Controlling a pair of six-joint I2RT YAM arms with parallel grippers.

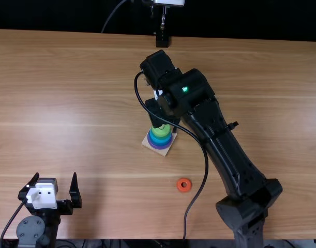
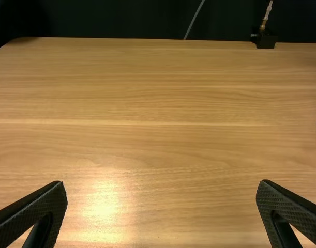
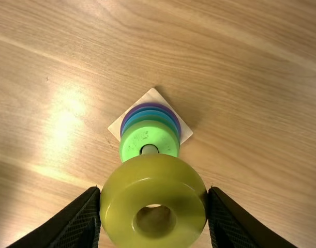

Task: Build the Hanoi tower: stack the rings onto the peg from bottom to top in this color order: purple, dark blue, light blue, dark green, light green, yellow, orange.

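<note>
Yellow ring (image 3: 173,181): pinched between the two fingers of the right tool (image 1: 163,114), one finger on each side, its hole facing the wrist camera. Ring is off the peg (image 3: 149,149), held up above the level of the stack; can't tell how far it is out of line. Landmark is the wooden base (image 3: 116,125), flat on the table (image 1: 95,129), turned corner-on to the near edge. Peg stands upright on the base, tip visible in the hole of the light green ring (image 3: 129,142). Light green is top of the stack. Under it, rims show dark green (image 3: 153,118), then blue (image 3: 151,110), then purple (image 1: 159,146) lowest, on the base. Blue shades overlap closely, hard to separate.

Orange ring (image 1: 184,189) lies flat on the table, nearer the near edge than the base and somewhat right of it, apart from the base. Right arm (image 1: 220,139) comes from the near side, right of the base, and angles across to the base's far side; a black cable (image 1: 206,160) loops along it. Left tool (image 1: 55,176) is well left of the base and nearer the near edge, fingers spread wide, nothing between them. Black mount (image 1: 162,39) is at the table's far edge, beyond the base.
</note>
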